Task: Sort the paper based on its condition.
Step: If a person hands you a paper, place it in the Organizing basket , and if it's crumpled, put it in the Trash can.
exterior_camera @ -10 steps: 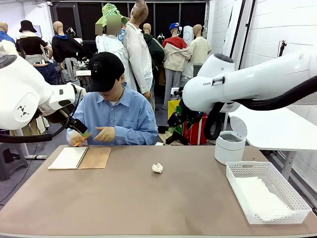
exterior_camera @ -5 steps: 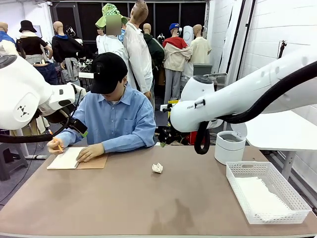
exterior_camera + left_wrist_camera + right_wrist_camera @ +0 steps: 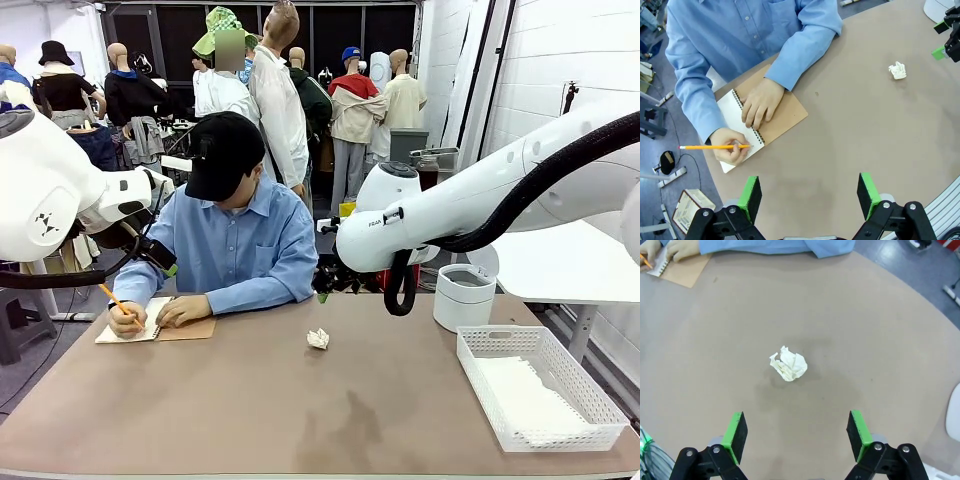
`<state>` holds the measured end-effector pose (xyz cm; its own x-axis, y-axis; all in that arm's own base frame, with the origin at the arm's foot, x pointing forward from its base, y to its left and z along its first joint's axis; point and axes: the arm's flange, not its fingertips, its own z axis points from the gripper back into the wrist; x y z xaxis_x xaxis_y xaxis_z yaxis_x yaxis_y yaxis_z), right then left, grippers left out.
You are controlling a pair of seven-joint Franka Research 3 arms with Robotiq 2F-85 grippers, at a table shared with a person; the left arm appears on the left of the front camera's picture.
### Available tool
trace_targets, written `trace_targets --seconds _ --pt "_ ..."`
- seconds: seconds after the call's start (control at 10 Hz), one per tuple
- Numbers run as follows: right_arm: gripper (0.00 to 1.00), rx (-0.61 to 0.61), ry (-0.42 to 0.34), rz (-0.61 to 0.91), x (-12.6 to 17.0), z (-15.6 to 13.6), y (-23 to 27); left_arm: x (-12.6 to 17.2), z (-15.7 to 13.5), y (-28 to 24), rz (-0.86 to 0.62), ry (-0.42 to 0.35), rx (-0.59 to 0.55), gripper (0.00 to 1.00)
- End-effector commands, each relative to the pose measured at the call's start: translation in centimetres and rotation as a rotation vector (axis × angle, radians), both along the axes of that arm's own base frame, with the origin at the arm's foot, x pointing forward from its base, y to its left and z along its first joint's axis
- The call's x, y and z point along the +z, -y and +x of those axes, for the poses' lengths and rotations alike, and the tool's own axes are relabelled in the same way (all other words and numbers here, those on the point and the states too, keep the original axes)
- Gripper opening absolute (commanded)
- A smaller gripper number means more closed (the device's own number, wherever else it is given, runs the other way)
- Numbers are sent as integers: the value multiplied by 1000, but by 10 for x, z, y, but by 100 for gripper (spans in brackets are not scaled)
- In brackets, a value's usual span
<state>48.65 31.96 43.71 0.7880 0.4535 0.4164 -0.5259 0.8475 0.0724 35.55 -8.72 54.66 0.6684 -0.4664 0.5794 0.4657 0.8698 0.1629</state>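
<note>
Our right fingers (image 3: 736, 435) stand wide, empty, the crumpled paper (image 3: 788, 365) on the table (image 3: 865, 340) at their twelve o'clock. Our left fingers (image 3: 751, 196) gape wide too; flat paper (image 3: 520, 395) lies in the basket (image 3: 565, 438).

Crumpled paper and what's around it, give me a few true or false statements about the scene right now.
1. The crumpled paper lies on the bare table, apart from the basket. True.
2. The right pincer is shut on it. False: the pincer is open, and the paper lies untouched beyond its fingers.
3. A person's hand holds a pencil at the notebook. True.
4. The basket is empty. False: flat white paper lies in it.
</note>
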Motion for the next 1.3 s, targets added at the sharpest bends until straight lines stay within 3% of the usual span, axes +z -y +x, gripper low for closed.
trace_targets --seconds 0.0,0.2,0.6,1.2 --pt "100 -1 -1 -3 -2 -3 2 1 0 -1 -3 0 2 100" --pt "100 0 0 0 0 0 0 1 0 -1 -3 0 2 100" --pt "100 17 -31 -37 -36 37 -21 1 0 -1 -3 0 2 100" --pt "100 78 -127 -98 -89 60 -48 1 0 -1 -3 0 2 100"
